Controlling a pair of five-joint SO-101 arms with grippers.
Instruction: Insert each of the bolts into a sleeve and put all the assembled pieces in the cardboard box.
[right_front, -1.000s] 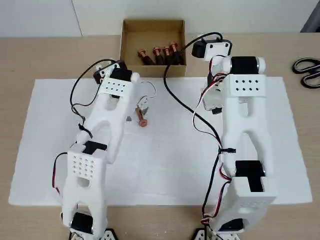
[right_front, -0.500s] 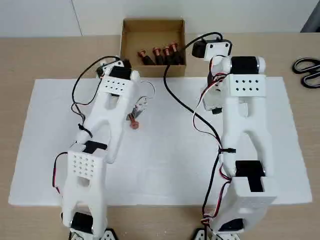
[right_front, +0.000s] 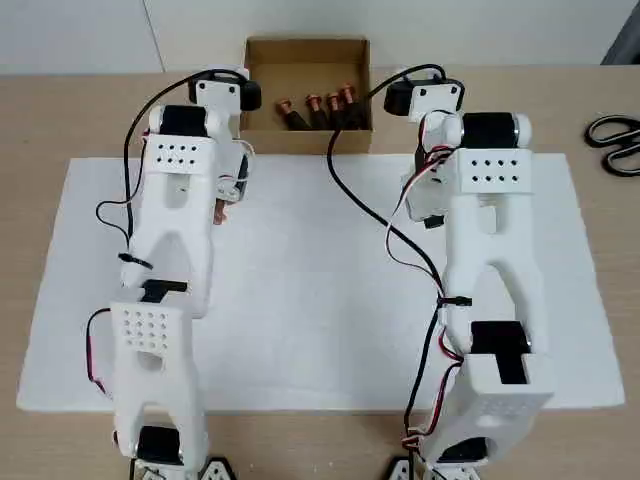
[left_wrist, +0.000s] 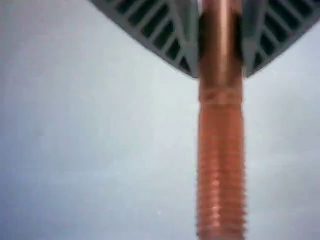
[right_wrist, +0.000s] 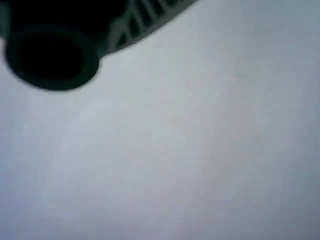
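Left hand (left_wrist: 220, 30): clamped on a copper bolt (left_wrist: 221, 150), at 10 o'clock over the white sheet (right_front: 320, 330).
Cardboard box (right_front: 300, 142): 12 o'clock, four assembled pieces (right_front: 318, 108) inside.
Scissors (right_front: 614, 140): 2 o'clock on bench (right_front: 60, 110).

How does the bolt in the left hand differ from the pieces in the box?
The bolt shows bare copper thread; the boxed pieces wear dark sleeves. The bolt is clamped in the left hand over the white sheet; the pieces lie in the cardboard box. Both show copper.

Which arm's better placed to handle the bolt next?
Left. The left gripper is shut on the copper bolt, and it hangs over the mat close to the cardboard box.
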